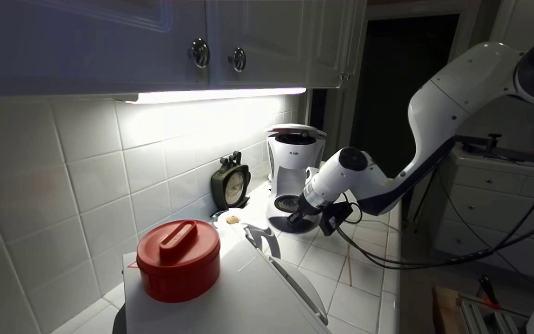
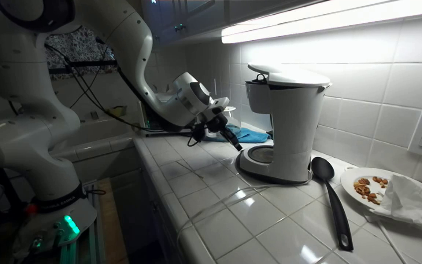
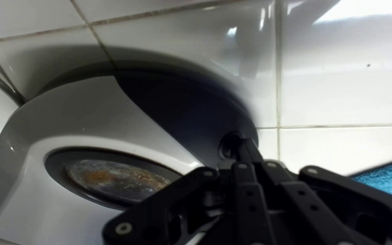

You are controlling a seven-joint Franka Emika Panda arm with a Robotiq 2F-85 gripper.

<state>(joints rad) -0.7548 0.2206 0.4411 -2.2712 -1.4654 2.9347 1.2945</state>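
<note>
**Log:** Where is the gripper?

**Operator:** I have the gripper low at the front of the coffee maker, angled down to the black panel of its base. In the wrist view the tips overlap the edge of the round button at one end of that panel.

**Log:** Jaws?

**Operator:** Together, nothing seen between them.

**Log:** Contact with the button?

**Operator:** Uncertain. Dark tips on a dark panel; I cannot tell whether they touch it or sit just above.

**Log:** Step in hand?

**Operator:** My reading: fingertip work at the button, at lining-up or first touch. The tips look off-centre, so I judge the next move calls for a small shift toward the button's middle, then a light, straight press with the jaws kept together. Too much sideways force could slide the coffee maker on its tiles.

**Log:** Surroundings?

**Operator:** Warming plate, brown-stained, on the coffee maker's base, just behind the panel. Lid on top of it, raised at the front. Blue cloth near its front. Black spoon just behind it; dish of nuts farther behind. Red pot well in front of it.
</note>
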